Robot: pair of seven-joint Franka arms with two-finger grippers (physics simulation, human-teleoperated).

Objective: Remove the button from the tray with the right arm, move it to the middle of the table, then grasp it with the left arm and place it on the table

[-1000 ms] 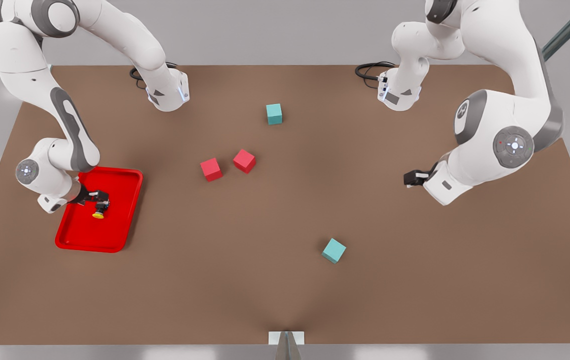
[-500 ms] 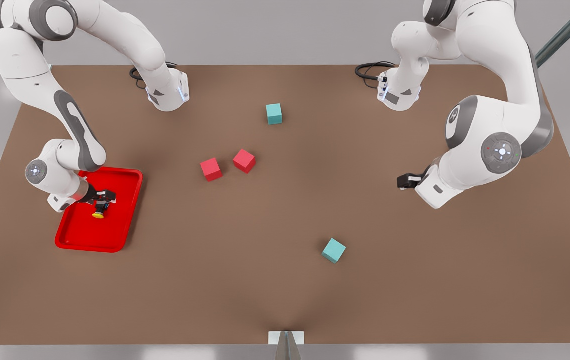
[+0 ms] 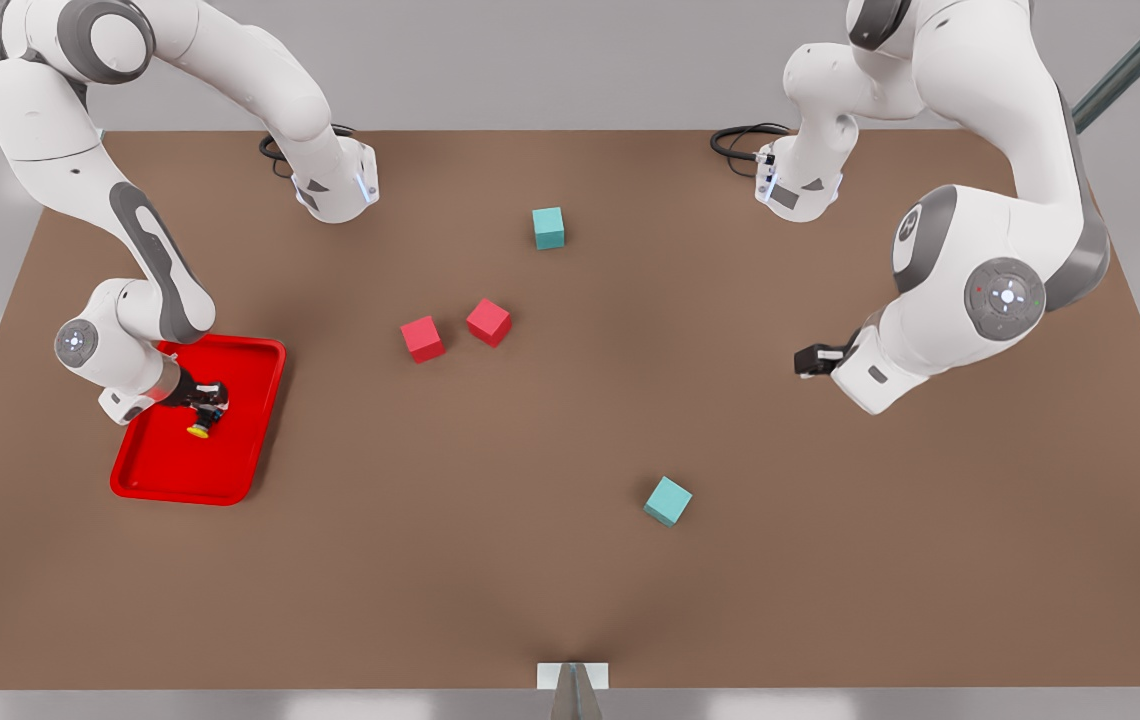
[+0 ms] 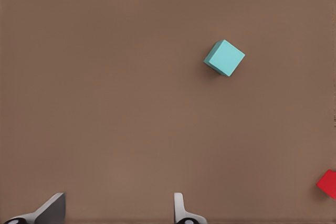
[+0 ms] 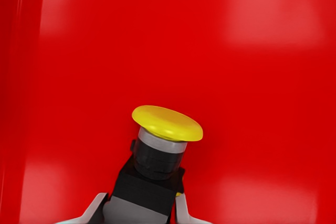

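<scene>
The button (image 5: pixel 167 123), a black body with a yellow cap, is inside the red tray (image 3: pixel 230 470) at the front view's left. My right gripper (image 5: pixel 139 213) is shut on the button's black body, and the cap points away from the fingers (image 5: pixel 95 209). In the front view the right gripper (image 3: pixel 205 400) sits over the tray with the button (image 3: pixel 198 429) at its tip. I cannot tell whether the button touches the tray floor (image 5: pixel 262 77). My left gripper (image 3: pixel 802 362) hangs open over the bare table (image 3: pixel 530 560) at the front view's right, its fingertips (image 4: pixel 52 208) wide apart.
Two red cubes (image 3: pixel 423 338) (image 3: pixel 488 322) lie near the table's middle. One teal cube (image 3: pixel 549 228) is farther back, another teal cube (image 3: pixel 667 500) nearer the front; the left wrist view shows a teal cube (image 4: pixel 224 57) and a red cube's corner (image 4: pixel 328 183).
The right wrist has shifted a little toward the tray's middle and its fingers have drawn in on the button. The left arm has edged toward the front view's left.
</scene>
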